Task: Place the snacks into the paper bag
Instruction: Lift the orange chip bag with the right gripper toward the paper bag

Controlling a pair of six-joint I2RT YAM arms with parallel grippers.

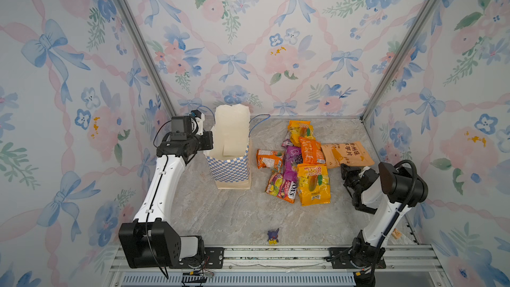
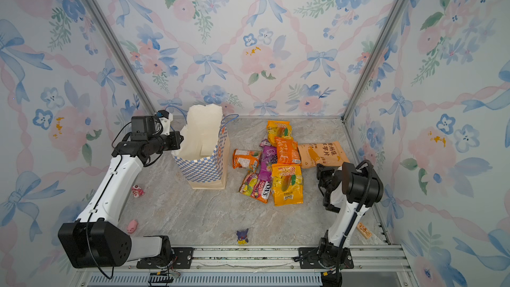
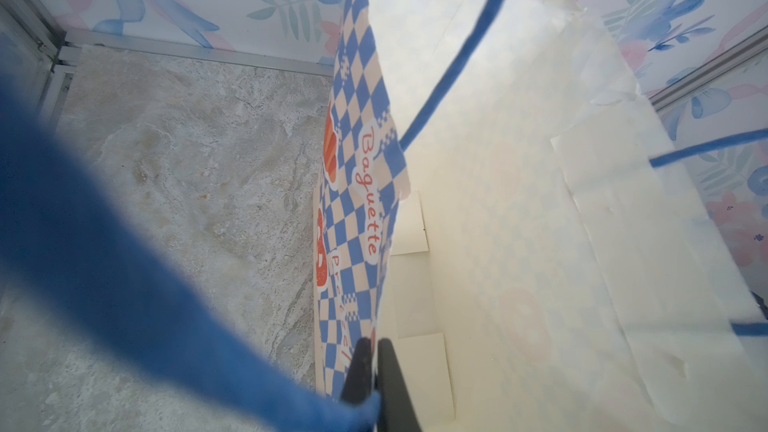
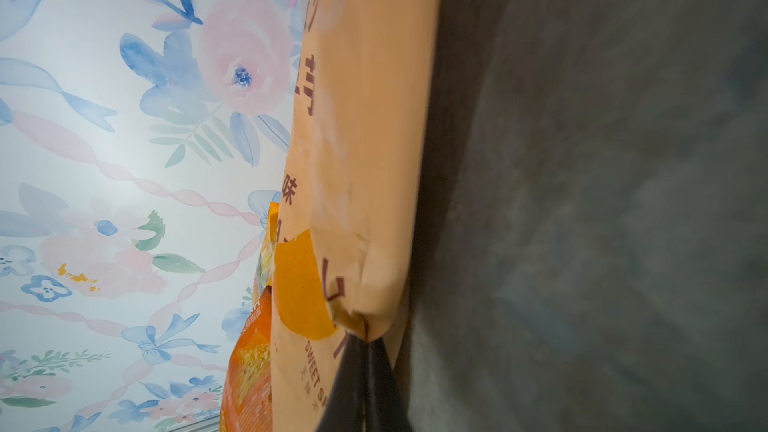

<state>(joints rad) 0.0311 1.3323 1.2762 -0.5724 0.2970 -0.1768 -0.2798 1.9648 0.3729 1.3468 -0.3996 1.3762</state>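
The paper bag [image 1: 230, 167] [image 2: 201, 169] stands upright at the back left, blue-checkered with a white inside [image 3: 498, 201]. My left gripper [image 1: 208, 140] [image 3: 374, 344] is shut on its left rim, one finger outside and one inside. A blurred blue cord handle [image 3: 124, 263] crosses that wrist view. The snacks [image 1: 292, 161] [image 2: 270, 161] lie in a pile right of the bag: yellow, orange, purple and multicoloured packets. My right gripper [image 1: 345, 167] [image 4: 365, 340] is shut on the near edge of the pale orange packet [image 1: 346, 154] [image 4: 357, 139] at the pile's right side.
A purple-and-yellow figurine [image 1: 273, 236] stands near the front rail [image 1: 276, 255]. Two small pink toys [image 2: 137, 190] [image 2: 132, 226] lie beside the left arm. A wooden block [image 2: 363, 230] lies at the front right. Flowered walls close in on three sides.
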